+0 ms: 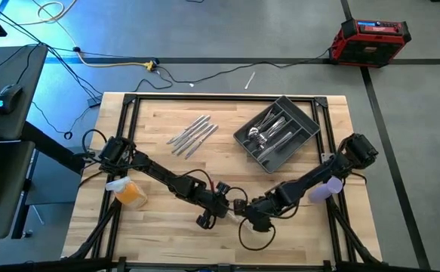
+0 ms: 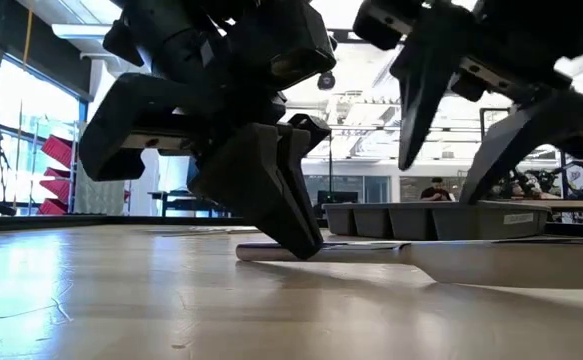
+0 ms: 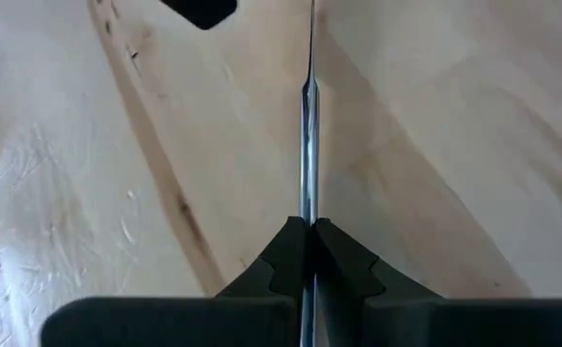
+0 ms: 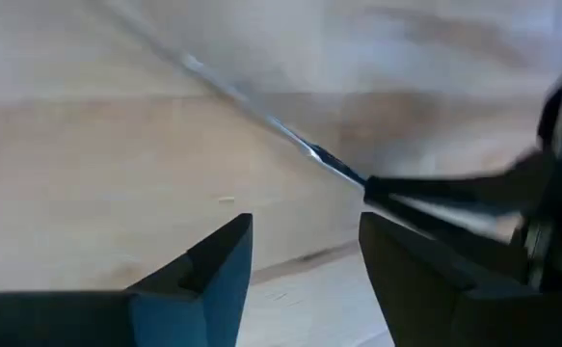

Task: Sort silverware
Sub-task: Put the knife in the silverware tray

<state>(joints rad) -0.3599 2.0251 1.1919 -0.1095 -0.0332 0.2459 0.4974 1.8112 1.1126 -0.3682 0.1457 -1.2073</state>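
Observation:
A slim silver knife [image 3: 307, 135] lies level at the wooden tabletop near its near edge, seen long and flat in the low view [image 2: 491, 258]. My left gripper [image 3: 309, 226] is shut on it [image 2: 306, 248]. My right gripper [image 4: 305, 231] is open just beside the knife, its fingers [image 2: 416, 120] hanging above the knife's wider part without touching it. Both grippers meet at the table's near middle [image 1: 221, 202] [image 1: 253, 217]. Several more pieces of silverware [image 1: 193, 134] lie loose on the table, and others lie in the dark grey tray [image 1: 276, 132]. My left gripper pinches the knife between its two fingertips [image 3: 285, 253], coming from above and pointing down, with the fingers across its length. The held part [image 2: 293, 250] is near the narrower end [image 2: 246, 252]. The knife lies level and low at the tabletop, its long part [image 3: 309, 58] running away from the fingers.
The grey tray sits slantwise at the far right of the table. An orange object [image 1: 131, 193] lies by the left arm and a pale purple one [image 1: 321, 190] by the right arm. Bare wood [image 1: 159, 234] spreads along the near left.

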